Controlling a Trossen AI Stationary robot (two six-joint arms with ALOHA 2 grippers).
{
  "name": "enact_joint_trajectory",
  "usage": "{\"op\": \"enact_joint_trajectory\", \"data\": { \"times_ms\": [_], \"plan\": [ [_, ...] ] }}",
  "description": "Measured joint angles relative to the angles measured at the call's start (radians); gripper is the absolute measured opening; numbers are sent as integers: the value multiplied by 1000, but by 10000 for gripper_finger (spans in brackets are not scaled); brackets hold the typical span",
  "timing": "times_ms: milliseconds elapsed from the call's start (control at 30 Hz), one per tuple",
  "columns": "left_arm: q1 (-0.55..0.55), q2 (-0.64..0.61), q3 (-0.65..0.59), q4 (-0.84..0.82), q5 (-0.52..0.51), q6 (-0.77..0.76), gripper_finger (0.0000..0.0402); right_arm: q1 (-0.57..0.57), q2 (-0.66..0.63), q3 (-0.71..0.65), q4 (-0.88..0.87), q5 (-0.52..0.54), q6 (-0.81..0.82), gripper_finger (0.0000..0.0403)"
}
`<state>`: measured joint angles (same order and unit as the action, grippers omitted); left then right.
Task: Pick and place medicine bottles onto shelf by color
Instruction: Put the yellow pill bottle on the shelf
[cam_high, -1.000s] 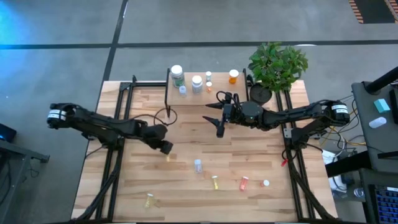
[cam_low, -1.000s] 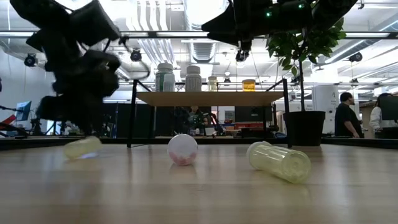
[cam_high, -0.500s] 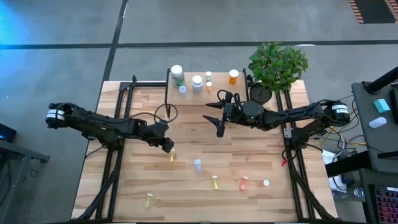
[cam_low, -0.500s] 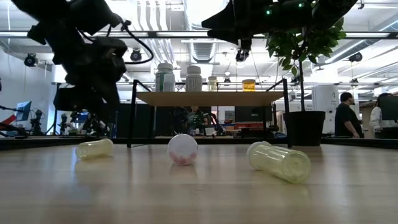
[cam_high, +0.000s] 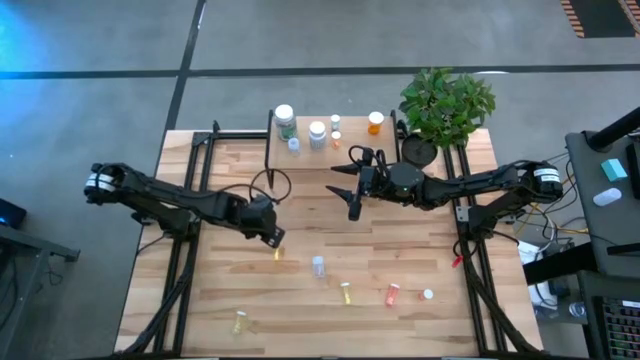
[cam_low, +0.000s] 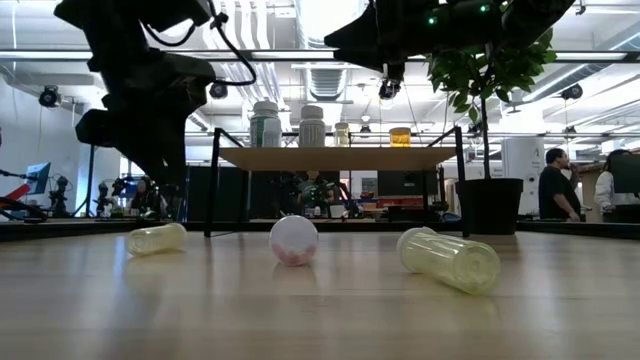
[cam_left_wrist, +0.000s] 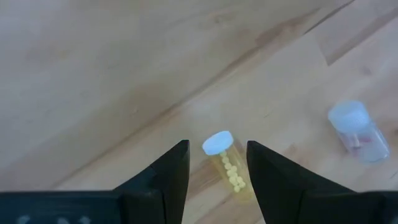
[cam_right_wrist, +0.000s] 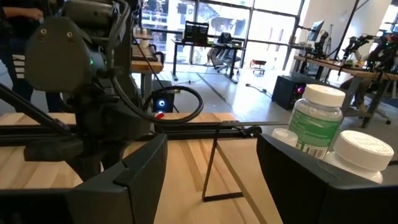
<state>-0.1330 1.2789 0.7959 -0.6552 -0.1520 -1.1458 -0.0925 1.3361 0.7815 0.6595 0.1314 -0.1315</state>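
Left hand poised over a fallen yellow pill bottle as sorting onto the shelf goes on.

On the left, the left hand (cam_high: 268, 232) hangs just above a yellow bottle (cam_left_wrist: 226, 166) lying on its side on the worktop (cam_high: 420, 250), fingers parted and empty, the white cap showing between them; a clear vial (cam_left_wrist: 357, 130) lies nearby. Further right, other medicine bottles (cam_high: 345, 293) lie scattered along the near edge, while six already stand on the shelf (cam_low: 340, 158). The right hand (cam_high: 352, 190) waits in front of the shelf, open and holding nothing. The risk: the bottle is round and lying loose, so a finger landing off-centre could roll it away, or clamp only the cap and drop it mid-carry.
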Motion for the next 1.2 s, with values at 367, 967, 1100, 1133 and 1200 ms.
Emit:
{"op": "enact_joint_trajectory", "data": {
  "times_ms": [367,967,1100,1133,1200],
  "plan": [
    [-7,91,-9,16,87,-49,162,0,-3,0,-16,29,-56,237],
    [0,254,29,107,201,-53,202,0,-14,0,-17,53,-63,237],
    [2,223,35,131,201,-54,202,0,-14,0,-17,53,-62,237],
    [2,221,41,142,198,-63,202,0,-14,0,-16,53,-62,237],
    [2,222,44,174,180,-79,201,0,-14,0,-15,53,-63,237]
  ]
}}
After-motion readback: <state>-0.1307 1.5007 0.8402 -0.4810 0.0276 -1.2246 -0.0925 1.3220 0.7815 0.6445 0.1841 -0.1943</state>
